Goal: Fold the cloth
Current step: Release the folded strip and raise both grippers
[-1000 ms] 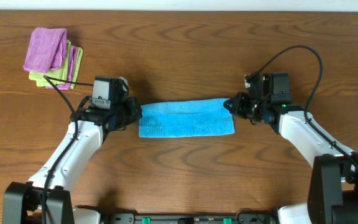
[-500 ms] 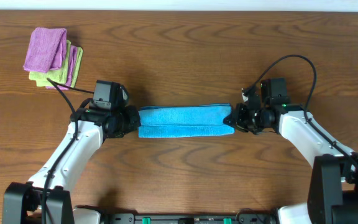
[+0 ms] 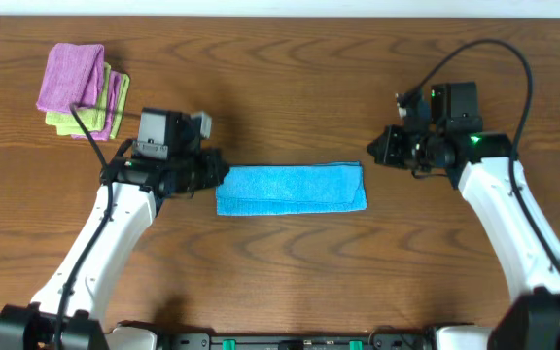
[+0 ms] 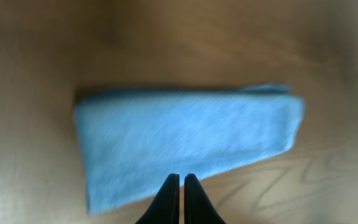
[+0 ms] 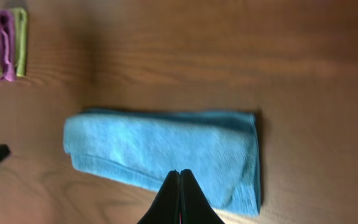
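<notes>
The blue cloth (image 3: 290,189) is found nearest to the robot's base. It lies flat on the wooden table (image 3: 290,78), folded into a long narrow band that runs from left to right. Its layers can be seen along the edges, and in the right wrist view one short end is shown as a neat doubled edge. The cloth is placed between the two grippers and is held by neither of them.

A little further, the left gripper (image 3: 217,175) is seen just beside the left end of the cloth. Whether it touches the fabric cannot be told from above. In the left wrist view its black fingers (image 4: 171,190) are pressed together with only a thin slit between them, and nothing is clamped there. Their tips are seen in front of one edge of the cloth.

Further again, the right gripper (image 3: 372,154) is found apart from the right end of the cloth, slightly beyond its far corner. Its fingers are also clenched on nothing, as is shown in the right wrist view.

At the far left corner of the table, well apart from everything else, a purple folded cloth (image 3: 69,76) is laid on a green folded cloth (image 3: 86,122).
</notes>
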Action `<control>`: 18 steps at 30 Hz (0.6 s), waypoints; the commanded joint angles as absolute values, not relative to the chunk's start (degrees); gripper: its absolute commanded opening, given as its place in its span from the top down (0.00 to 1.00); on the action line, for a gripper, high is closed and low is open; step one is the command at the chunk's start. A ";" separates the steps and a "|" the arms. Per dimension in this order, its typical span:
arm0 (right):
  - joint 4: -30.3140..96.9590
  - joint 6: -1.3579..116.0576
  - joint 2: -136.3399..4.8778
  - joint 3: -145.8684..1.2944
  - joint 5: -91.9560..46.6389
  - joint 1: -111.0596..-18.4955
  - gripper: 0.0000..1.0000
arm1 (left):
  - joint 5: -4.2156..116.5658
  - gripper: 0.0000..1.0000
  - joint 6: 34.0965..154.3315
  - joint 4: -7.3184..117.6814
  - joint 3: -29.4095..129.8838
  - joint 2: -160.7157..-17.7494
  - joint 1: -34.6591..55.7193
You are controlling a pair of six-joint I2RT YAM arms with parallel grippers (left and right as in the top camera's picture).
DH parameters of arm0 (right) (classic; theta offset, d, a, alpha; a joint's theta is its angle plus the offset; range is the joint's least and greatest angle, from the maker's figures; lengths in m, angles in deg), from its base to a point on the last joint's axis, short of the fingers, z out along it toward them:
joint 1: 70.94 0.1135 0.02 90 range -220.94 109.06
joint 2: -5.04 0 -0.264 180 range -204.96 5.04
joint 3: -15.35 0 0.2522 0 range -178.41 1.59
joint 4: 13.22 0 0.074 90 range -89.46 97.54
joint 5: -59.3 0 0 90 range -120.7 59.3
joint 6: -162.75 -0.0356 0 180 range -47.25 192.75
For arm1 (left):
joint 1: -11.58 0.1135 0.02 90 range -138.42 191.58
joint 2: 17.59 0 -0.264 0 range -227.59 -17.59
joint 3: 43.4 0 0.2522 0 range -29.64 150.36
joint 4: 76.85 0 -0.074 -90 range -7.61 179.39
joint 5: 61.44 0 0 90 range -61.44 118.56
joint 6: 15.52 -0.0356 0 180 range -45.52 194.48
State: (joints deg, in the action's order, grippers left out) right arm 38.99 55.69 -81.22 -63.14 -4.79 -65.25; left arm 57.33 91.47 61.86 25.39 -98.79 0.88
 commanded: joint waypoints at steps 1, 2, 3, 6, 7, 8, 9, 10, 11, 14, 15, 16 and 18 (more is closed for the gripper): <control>39.28 57.74 -81.52 -63.18 -12.18 -61.34 0.99 | 47.54 0.94 88.41 61.66 26.43 -98.93 -2.35; 39.28 57.22 -82.88 -62.97 -14.19 -59.70 0.98 | 42.34 0.94 88.78 61.68 26.37 -100.28 -4.02; 39.15 56.91 -84.08 -62.88 -15.09 -58.65 0.98 | 39.76 0.94 88.85 61.75 26.35 -101.51 -5.02; 38.91 56.06 -87.10 -62.88 -15.06 -57.66 0.99 | 37.09 0.94 90.33 62.01 26.35 -106.77 -6.92; 38.91 55.56 -87.71 -62.88 -15.06 -57.62 0.98 | 37.14 0.94 90.40 62.23 26.35 -108.13 -7.12; 38.91 55.40 -88.08 -62.88 -15.06 -57.62 0.99 | 37.16 0.94 90.75 62.41 26.35 -109.94 -7.36; 38.93 55.43 -88.43 -62.88 -15.06 -57.64 0.99 | 37.14 0.94 91.23 62.45 26.35 -111.67 -7.62; 39.02 55.49 -88.45 -62.88 -15.15 -57.64 0.99 | 37.18 0.94 91.25 62.62 26.35 -113.46 -7.86; 39.13 55.65 -88.45 -62.88 -15.33 -57.64 0.99 | 37.14 0.94 91.47 62.67 26.35 -114.64 -7.97; 39.80 55.86 -88.63 -62.81 -17.51 -57.82 0.98 | 37.14 0.94 92.74 62.84 26.35 -117.88 -7.97; 39.93 57.26 -88.87 -62.75 -17.45 -58.14 0.87 | 37.16 0.94 92.91 62.86 26.35 -118.66 -7.97; 40.28 58.51 -89.19 -62.72 -17.42 -58.69 0.68 | 37.16 0.94 93.26 62.84 26.35 -119.27 -7.97; 41.27 59.34 -89.81 -62.72 -17.23 -60.57 0.41 | 37.18 0.94 94.01 62.78 26.35 -120.54 -7.97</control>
